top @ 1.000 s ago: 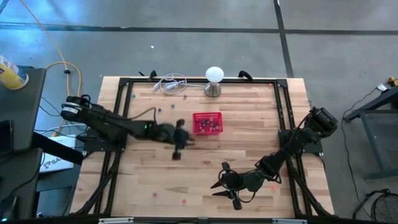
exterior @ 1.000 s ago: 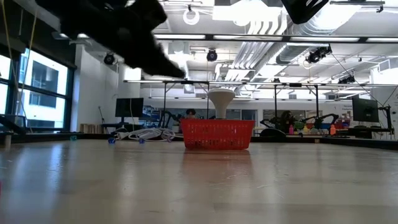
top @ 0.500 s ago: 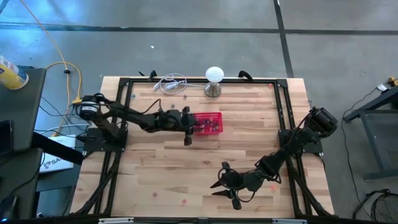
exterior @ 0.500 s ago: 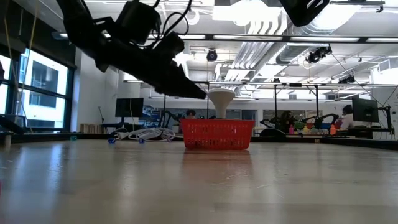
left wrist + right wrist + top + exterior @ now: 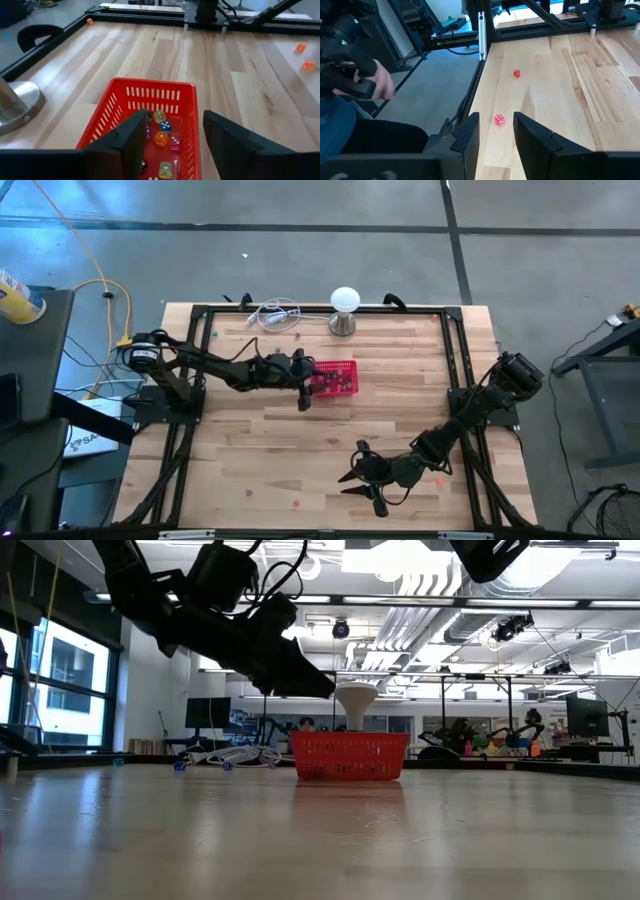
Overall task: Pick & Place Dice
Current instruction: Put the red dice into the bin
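Note:
The red mesh basket stands on the table's far middle, and several tiny dice in yellow, blue, orange and pink lie in it. My left gripper hangs open, tilted down, just above the basket's left rim with nothing between its fingers. My right gripper waits open above the table near its front edge. Two red dice lie on the wood ahead of it.
A white ball lamp on a metal base and a white cable sit at the far edge. Loose orange dice lie right of the basket. Black frame rails border the table. A person's hand shows beyond the near edge.
My left gripper has travelled toward the table's far right and sunk a little, tipping its fingers downward, until it came over the basket's left rim. It has held there for the last half second. The basket has stayed put.

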You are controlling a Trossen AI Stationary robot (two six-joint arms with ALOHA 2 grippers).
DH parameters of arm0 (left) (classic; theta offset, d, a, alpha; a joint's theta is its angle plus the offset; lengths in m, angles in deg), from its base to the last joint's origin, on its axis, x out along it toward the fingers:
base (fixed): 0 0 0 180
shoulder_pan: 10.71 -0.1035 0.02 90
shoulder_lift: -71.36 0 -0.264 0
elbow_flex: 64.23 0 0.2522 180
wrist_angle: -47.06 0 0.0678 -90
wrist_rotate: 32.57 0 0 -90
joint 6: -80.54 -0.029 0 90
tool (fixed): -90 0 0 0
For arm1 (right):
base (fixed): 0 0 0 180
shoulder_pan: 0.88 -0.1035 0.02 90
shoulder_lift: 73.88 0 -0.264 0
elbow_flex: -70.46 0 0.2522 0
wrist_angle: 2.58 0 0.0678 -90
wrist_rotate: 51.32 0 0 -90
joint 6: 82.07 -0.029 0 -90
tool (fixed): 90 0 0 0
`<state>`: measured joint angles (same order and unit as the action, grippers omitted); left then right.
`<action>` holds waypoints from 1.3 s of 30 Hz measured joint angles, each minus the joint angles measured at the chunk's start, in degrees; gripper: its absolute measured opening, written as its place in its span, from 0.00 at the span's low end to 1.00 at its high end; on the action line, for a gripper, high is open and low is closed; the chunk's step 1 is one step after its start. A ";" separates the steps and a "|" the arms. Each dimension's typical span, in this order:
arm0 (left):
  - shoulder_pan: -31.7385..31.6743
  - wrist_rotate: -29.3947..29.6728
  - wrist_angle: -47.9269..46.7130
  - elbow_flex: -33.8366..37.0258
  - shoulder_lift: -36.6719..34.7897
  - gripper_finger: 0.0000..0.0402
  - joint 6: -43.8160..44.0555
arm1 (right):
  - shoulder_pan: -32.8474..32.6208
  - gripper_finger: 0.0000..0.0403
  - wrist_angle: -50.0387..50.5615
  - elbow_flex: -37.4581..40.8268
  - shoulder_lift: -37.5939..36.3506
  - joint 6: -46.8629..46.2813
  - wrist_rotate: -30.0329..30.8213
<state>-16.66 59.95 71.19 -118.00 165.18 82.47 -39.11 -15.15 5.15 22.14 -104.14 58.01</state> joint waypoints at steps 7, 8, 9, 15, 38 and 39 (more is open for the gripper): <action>6.26 -3.32 -11.92 0.02 -6.77 0.49 -8.15 | 0.00 0.27 0.22 0.02 0.00 -0.07 -0.04; 8.05 -3.29 -16.47 0.02 -8.54 0.49 -8.97 | 0.00 0.27 0.35 0.02 0.00 -0.24 -0.28; 10.21 -3.12 -21.24 0.02 -10.50 0.49 -9.77 | 0.00 0.27 0.37 0.04 0.00 -0.24 -0.66; 32.72 15.41 -39.39 -0.56 -18.10 0.49 -10.06 | 0.00 0.27 0.33 0.07 0.00 1.59 -1.90; 55.03 2.17 -78.00 -26.36 0.50 0.50 35.89 | -0.44 0.27 0.46 0.07 0.00 -0.09 -1.62; 55.63 2.48 -77.53 -26.36 0.70 0.50 36.43 | -0.54 0.27 0.48 0.06 0.00 -0.15 -1.66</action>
<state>38.97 62.42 -6.34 -144.36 165.88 118.90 -39.66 -14.67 5.21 22.14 -104.29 56.35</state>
